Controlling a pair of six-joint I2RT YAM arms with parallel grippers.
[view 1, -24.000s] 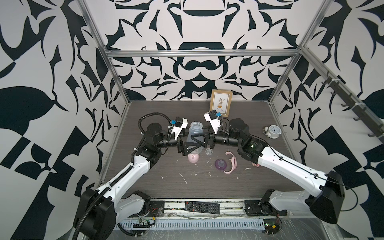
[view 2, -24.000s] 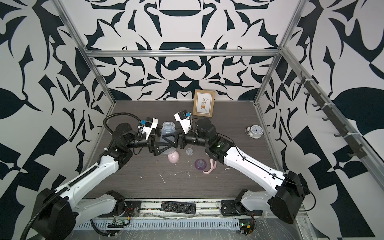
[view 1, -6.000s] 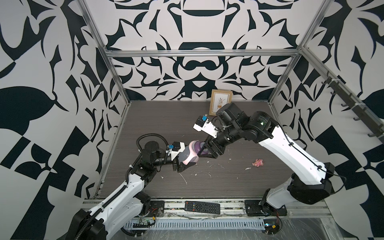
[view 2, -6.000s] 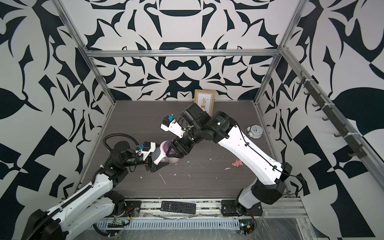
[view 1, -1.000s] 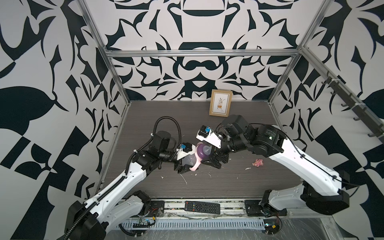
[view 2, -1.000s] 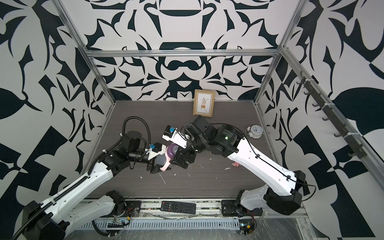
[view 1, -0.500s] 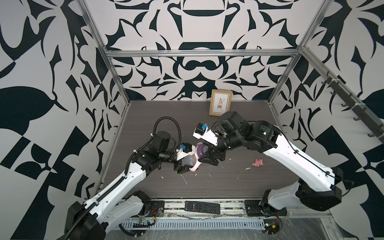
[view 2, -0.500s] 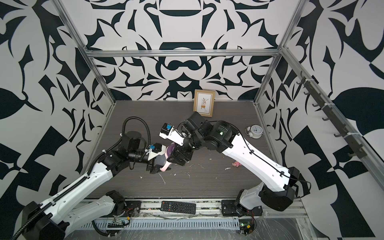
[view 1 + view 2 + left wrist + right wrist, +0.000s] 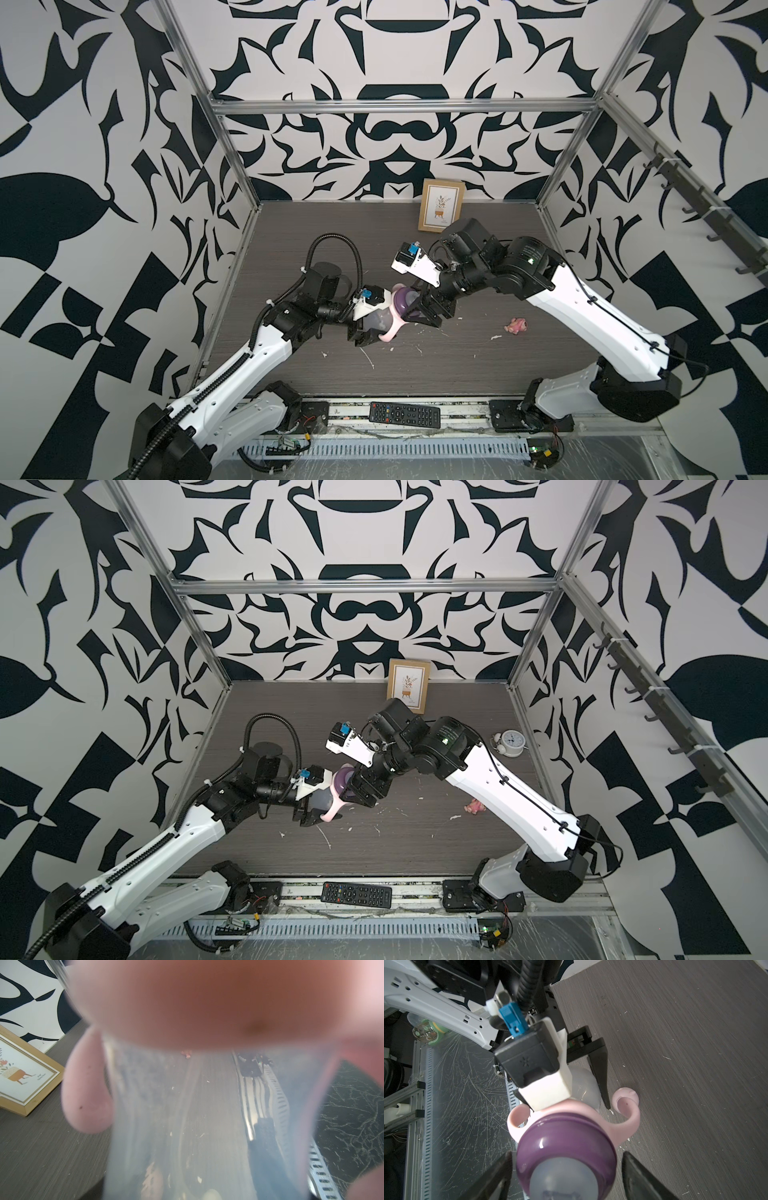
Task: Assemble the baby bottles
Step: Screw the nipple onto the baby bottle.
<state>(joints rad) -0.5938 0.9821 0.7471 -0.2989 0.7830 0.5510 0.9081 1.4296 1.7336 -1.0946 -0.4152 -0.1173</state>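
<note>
Above the dark table (image 9: 478, 365), the left gripper (image 9: 368, 329) is clamping the bottle (image 9: 377, 322) in the air. The right gripper (image 9: 566, 1154) is straddling its purple collar (image 9: 564, 1136), jaws apart (nothing pinched). Closing off-centre may be tilting the collar on its thread.

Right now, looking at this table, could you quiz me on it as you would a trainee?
1. True or false: the right tool has one jaw on either side of the purple collar.
2. Which grips the translucent bottle? A: left tool. B: right tool. C: neither.
3. What stands at the back wall?
Key: 1 true; 2 A; 3 the picture frame.
</note>
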